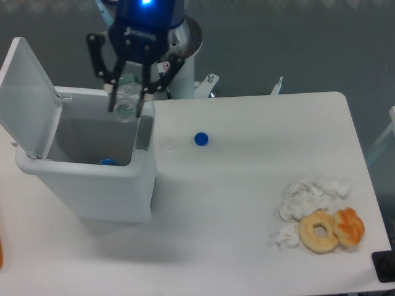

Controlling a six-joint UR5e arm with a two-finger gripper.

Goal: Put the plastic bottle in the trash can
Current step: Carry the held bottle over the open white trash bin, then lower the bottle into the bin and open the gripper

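Note:
The trash can point(114, 191) stands at the left of the table with its lid point(26, 92) swung up and open. My gripper point(128, 106) hangs over the can's open top, near its back right corner. Its fingers are shut on the plastic bottle point(126, 102), a small clear bottle held tilted between them, above the can's inside. A blue object point(108, 163) lies at the bottom of the can.
A loose blue bottle cap point(200, 139) and a small clear disc point(167, 145) lie on the table right of the can. Crumpled white tissues point(305, 196) and two doughnuts point(332, 229) sit at the front right. The robot base point(173, 68) stands behind the can.

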